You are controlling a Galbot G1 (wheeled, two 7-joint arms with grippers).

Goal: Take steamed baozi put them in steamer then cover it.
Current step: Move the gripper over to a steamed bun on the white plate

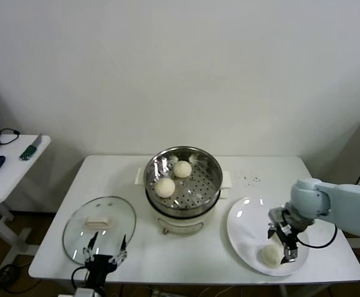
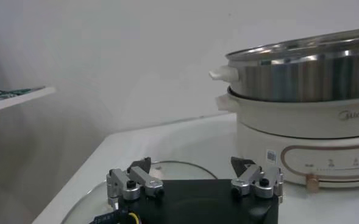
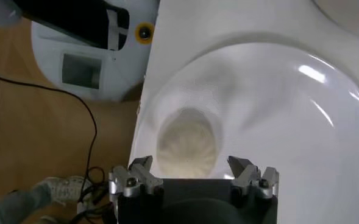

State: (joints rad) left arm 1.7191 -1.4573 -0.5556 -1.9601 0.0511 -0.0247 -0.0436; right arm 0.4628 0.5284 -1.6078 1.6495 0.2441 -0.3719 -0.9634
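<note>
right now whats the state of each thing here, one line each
steamer: uncovered, two baozi on its tray
baozi in steamer: two, apart
baozi on plate: one, not held
plate: on table, right of steamer
cover: flat on table, left of steamer, handle up
left gripper: open, over near edge of cover
right gripper: open, above baozi on plate

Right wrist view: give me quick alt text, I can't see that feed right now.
The open right gripper hangs directly above one steamed baozi lying on the white plate, not touching it. Past the plate's edge are brown floor and a black cable.
</note>
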